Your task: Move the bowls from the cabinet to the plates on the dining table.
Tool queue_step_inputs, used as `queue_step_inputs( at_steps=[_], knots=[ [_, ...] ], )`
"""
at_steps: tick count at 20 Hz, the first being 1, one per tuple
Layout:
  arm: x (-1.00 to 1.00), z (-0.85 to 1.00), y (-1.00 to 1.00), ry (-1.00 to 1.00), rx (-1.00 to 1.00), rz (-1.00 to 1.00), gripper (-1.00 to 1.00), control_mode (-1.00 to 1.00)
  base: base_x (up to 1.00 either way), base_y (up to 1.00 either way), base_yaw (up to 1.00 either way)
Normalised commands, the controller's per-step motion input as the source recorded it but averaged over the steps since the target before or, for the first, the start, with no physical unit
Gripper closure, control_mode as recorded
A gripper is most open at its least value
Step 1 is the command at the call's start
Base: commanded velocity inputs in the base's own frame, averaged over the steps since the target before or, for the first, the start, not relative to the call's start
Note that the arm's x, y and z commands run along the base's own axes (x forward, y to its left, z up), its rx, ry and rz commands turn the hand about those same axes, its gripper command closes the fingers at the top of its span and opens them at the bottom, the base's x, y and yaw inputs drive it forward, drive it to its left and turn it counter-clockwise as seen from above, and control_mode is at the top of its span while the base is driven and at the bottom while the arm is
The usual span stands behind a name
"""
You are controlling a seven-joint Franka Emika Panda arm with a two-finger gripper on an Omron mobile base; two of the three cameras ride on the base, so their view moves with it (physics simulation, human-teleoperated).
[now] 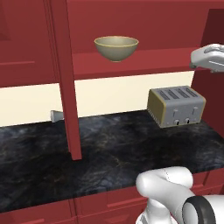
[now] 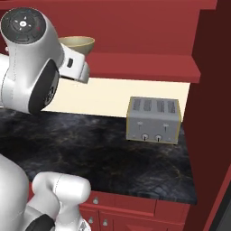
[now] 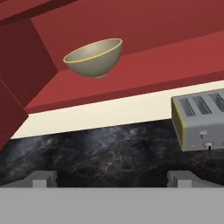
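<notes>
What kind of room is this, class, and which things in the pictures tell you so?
Most likely a kitchen: a silver four-slot toaster stands on a black marbled stone counter, and an olive-tan round bowl sits on a shelf of a dark red wooden wall cabinet above it.

Flat, even, rendered light, with no visible source. Soft shade darkens the cabinet (image 1: 144, 26) interior above its shelf. The black counter (image 1: 113, 144) shows faint sheen, no glare. Edges look slightly soft and coarse; no lens distortion.

A bowl (image 1: 116, 47) is set on the cabinet shelf (image 1: 144, 61); a toaster (image 1: 176, 106) is placed below, to its right, on the counter (image 1: 109, 153).
</notes>
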Motion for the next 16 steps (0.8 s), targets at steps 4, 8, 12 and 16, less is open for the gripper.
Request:
queue_step_inputs(
  at_steps=[4,8,12,16],
  knots=[
    [0.46,0.09,0.20,0.00,0.04,0.01,-1.00,-1.00,0.00,0.00,0.00],
    [0.52,0.05,0.17,0.00,0.04,0.00,-1.00,-1.00,0.00,0.00,0.00],
    [0.52,0.00,0.12,-0.01,0.06,0.02,-1.00,-1.00,0.00,0.00,0.00],
    [0.52,0.00,0.12,-0.11,0.03,0.00,-1.00,-1.00,0.00,0.00,0.00]
  ],
)
